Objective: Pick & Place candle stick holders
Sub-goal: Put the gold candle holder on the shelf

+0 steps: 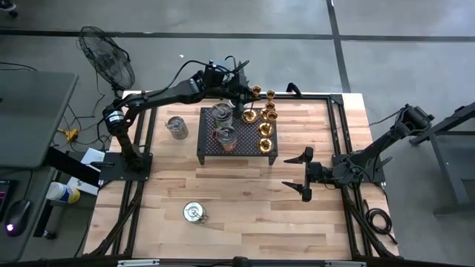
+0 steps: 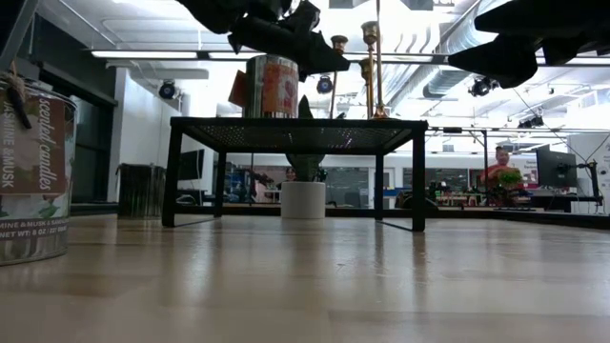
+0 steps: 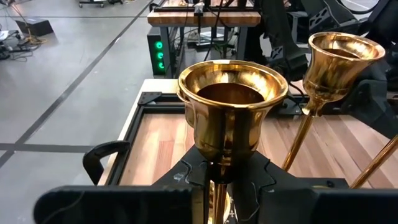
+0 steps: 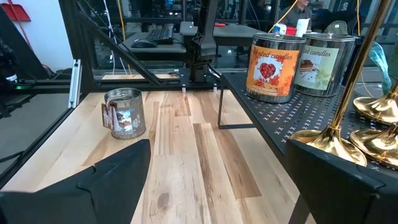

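**Left gripper holds a brass holder above the rack's far edge**

The table (image 1: 245, 200) carries a black rack (image 1: 237, 146) near its far side. On the rack stand two candle tins (image 1: 223, 124) and a cluster of brass holders (image 1: 266, 126) at its right end; about six gold cups can be counted from above, though they crowd together and the exact number is hard to tell. All stand upright, stems vertical, cups opening upward.

Two more tins sit on the bare wood: one left of the rack (image 1: 177, 127), one near the front edge (image 1: 194, 213). A white pot (image 2: 303, 199) shows behind the rack in the low view.

The left gripper (image 1: 243, 95) reaches over the rack's far edge, fingers clamped on the stem of one holder (image 3: 231, 112), held upright, with another cup (image 3: 343, 59) just beside it.

The right gripper (image 1: 306, 175) waits right of the rack, jaws spread wide, holding nothing.
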`<act>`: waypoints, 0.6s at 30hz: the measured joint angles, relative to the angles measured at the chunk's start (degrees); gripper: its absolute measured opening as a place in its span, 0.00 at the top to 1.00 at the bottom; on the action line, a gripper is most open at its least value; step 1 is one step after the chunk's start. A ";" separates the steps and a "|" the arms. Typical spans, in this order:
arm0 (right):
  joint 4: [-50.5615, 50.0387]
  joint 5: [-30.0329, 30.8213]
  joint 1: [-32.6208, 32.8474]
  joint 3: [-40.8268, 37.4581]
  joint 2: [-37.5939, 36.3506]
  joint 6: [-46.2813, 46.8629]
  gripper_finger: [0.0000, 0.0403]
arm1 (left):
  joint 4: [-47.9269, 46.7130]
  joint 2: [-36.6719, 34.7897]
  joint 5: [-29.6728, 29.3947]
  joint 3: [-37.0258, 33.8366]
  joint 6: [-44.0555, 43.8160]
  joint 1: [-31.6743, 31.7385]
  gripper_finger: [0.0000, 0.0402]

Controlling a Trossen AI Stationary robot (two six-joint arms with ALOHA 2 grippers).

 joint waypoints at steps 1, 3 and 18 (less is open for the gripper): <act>0.00 -0.01 0.01 0.00 0.01 0.00 0.10 | -0.05 0.00 0.00 0.00 -0.52 0.00 0.92; 0.00 0.00 0.00 0.00 0.02 0.01 0.10 | -0.70 -0.01 0.02 0.00 -1.14 0.00 0.92; 0.00 -0.01 0.01 0.00 0.01 -0.01 0.10 | -1.05 -0.07 0.11 -0.33 -1.12 -0.02 0.89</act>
